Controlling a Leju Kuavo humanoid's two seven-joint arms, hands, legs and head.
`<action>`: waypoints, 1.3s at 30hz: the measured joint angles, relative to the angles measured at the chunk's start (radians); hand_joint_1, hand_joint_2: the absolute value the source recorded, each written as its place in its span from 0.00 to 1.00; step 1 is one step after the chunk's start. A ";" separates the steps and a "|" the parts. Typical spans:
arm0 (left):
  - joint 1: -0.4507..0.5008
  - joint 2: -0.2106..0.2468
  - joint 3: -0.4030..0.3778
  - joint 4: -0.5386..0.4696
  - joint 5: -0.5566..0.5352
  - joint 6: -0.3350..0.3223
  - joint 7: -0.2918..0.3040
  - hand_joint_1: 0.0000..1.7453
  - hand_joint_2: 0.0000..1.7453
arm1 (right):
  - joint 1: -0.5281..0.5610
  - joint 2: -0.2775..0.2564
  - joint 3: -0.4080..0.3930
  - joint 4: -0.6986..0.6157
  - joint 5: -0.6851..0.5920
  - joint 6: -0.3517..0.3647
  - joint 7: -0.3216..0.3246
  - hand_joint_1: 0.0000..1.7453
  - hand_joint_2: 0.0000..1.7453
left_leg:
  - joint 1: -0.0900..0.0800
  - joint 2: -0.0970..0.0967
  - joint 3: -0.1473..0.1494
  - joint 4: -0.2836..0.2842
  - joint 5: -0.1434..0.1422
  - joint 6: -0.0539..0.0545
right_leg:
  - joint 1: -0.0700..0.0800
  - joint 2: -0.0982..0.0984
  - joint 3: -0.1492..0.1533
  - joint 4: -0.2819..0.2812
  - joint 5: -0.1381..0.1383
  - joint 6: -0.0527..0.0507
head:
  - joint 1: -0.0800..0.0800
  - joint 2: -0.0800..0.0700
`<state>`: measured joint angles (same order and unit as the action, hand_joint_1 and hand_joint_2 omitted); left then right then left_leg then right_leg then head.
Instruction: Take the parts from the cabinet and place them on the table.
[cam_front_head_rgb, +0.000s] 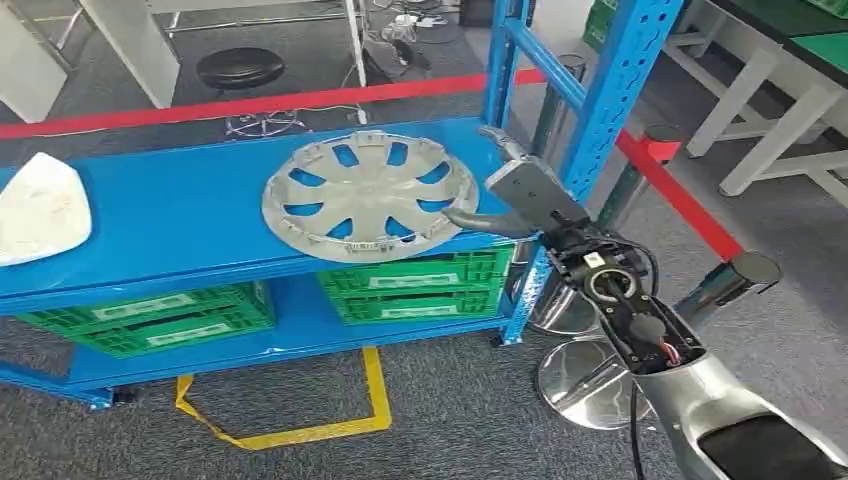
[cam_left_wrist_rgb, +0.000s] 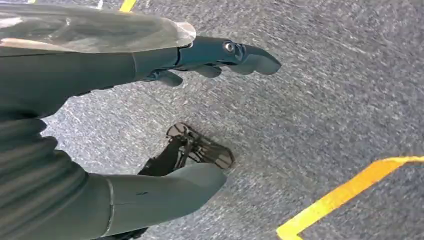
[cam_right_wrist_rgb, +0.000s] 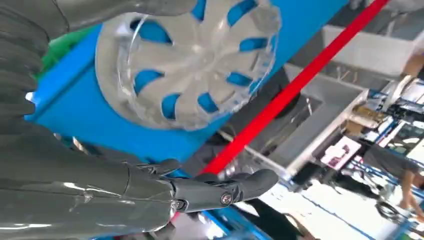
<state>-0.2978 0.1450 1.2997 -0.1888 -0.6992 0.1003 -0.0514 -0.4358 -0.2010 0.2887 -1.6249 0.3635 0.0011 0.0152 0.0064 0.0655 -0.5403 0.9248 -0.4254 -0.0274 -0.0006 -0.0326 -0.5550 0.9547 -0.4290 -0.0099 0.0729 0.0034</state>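
Your right hand (cam_front_head_rgb: 512, 190) is up at the right front edge of the blue metal cabinet shelf (cam_front_head_rgb: 190, 215), just beside the round silver plastic wheel cover (cam_front_head_rgb: 370, 195) with blue showing through its spoke cut-outs. The cover lies flat on the shelf top, its rim close to the front edge. The grey thumb curves in over the cover's right rim and a dark finger sticks up behind it; you can't tell from the head view if either actually touches. In the right wrist view the wheel cover (cam_right_wrist_rgb: 187, 62) sits between thumb and fingers (cam_right_wrist_rgb: 235, 187), the fingers spread wide and holding nothing.

Your left hand (cam_left_wrist_rgb: 150, 120) hangs over grey carpet (cam_left_wrist_rgb: 325, 85), the fingers extended and apart, nothing in it; a yellow tape line (cam_left_wrist_rgb: 345, 192) runs on the floor nearby.

A white rounded plastic part (cam_front_head_rgb: 40, 210) lies at the left end of the same shelf, well apart from the cover. Green plastic crates (cam_front_head_rgb: 415, 285) sit on the shelf below. A red barrier strip (cam_front_head_rgb: 250, 105) runs behind the cabinet.
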 joint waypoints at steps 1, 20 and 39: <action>0.003 0.000 0.000 0.000 0.003 0.002 -0.005 0.00 1.00 | -0.016 0.000 0.005 0.016 0.030 0.007 -0.009 0.00 1.00 | 0.000 0.000 0.000 0.000 0.000 0.000 | 0.000 0.000 0.000 0.000 0.000 0.000 | 0.000 0.000; 0.015 0.001 0.026 0.000 -0.013 0.004 -0.039 0.00 1.00 | -0.210 0.026 0.144 0.483 0.373 0.015 -0.131 0.00 1.00 | 0.000 -0.002 0.000 0.000 0.000 0.000 | 0.000 -0.002 0.000 0.000 0.000 0.000 | 0.000 0.000; 0.008 0.000 0.026 0.000 -0.039 0.003 -0.041 0.00 0.00 | -0.275 0.116 0.177 0.725 0.351 -0.043 -0.195 0.00 1.00 | 0.000 -0.002 0.000 0.000 0.000 0.000 | 0.000 -0.002 0.000 0.000 0.000 0.000 | 0.000 0.000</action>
<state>-0.2901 0.1453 1.3252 -0.1888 -0.7378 0.1038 -0.0927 -0.7106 -0.0847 0.4654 -0.8995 0.7145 -0.0423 -0.1797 0.0064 0.0639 -0.5402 0.9250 -0.4253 -0.0274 -0.0005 -0.0341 -0.5554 0.9547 -0.4291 -0.0099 0.0732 0.0034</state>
